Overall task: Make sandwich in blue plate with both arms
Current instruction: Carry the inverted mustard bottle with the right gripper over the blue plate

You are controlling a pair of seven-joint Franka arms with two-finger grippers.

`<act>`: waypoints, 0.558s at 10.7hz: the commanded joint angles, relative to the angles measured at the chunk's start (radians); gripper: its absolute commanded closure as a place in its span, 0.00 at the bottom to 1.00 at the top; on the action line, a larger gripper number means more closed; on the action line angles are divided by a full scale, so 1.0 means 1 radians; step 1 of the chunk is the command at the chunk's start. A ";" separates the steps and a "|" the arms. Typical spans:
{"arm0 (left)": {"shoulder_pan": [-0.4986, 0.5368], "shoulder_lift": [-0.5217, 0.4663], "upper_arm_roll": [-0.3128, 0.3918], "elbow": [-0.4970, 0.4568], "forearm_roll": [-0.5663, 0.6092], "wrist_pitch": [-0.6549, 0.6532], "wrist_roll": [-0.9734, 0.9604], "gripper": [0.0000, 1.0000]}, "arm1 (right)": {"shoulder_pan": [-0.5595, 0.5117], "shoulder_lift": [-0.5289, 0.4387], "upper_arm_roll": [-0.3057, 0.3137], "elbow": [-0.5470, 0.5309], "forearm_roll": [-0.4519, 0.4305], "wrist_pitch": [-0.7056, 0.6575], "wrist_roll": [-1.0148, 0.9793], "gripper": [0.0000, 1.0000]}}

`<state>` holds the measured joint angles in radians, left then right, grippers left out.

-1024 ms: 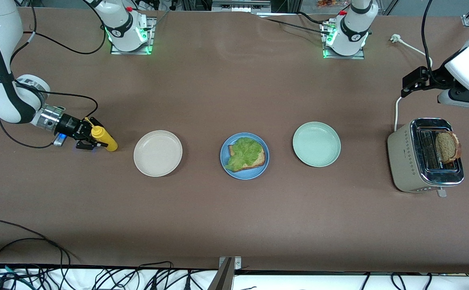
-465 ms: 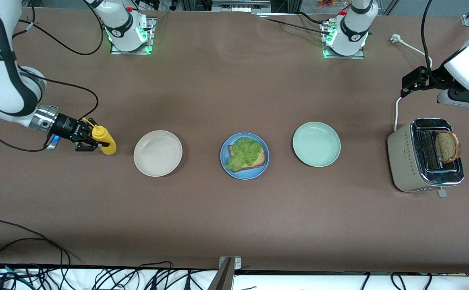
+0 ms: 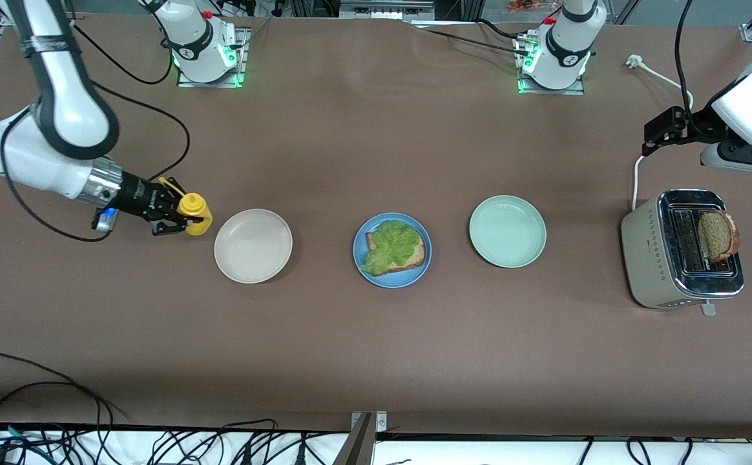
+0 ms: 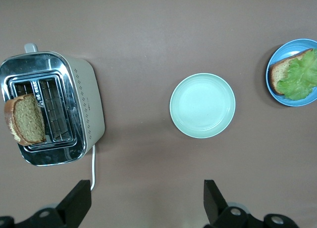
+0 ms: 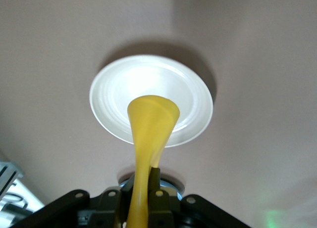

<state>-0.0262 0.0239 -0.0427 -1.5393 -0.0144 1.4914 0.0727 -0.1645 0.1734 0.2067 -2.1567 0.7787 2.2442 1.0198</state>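
Blue plate (image 4: pixel 275 88) cut off at left wrist view's edge; bread slice (image 3: pixel 417 253) mostly under lettuce (image 3: pixel 391 244).

Even overhead light; soft shadows

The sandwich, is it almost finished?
About halfway. The blue plate already holds one bread slice with lettuce on top. Right now the right claw is shut on a yellow squeeze bottle beside the cream plate. The second slice still sits in the toaster; the left claw waits open above.
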 commanded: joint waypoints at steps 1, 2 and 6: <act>-0.007 0.014 -0.002 0.016 -0.016 -0.007 0.007 0.00 | 0.020 -0.029 0.111 -0.006 -0.261 0.092 0.381 1.00; -0.008 0.014 0.000 0.016 -0.016 -0.007 0.007 0.00 | 0.028 -0.028 0.129 0.011 -0.336 0.092 0.490 1.00; -0.008 0.014 0.001 0.016 -0.016 -0.007 0.007 0.00 | 0.124 0.024 0.135 0.116 -0.515 0.077 0.852 1.00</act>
<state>-0.0331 0.0330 -0.0431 -1.5395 -0.0144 1.4914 0.0727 -0.0790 0.1638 0.3419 -2.1126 0.3551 2.3383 1.6967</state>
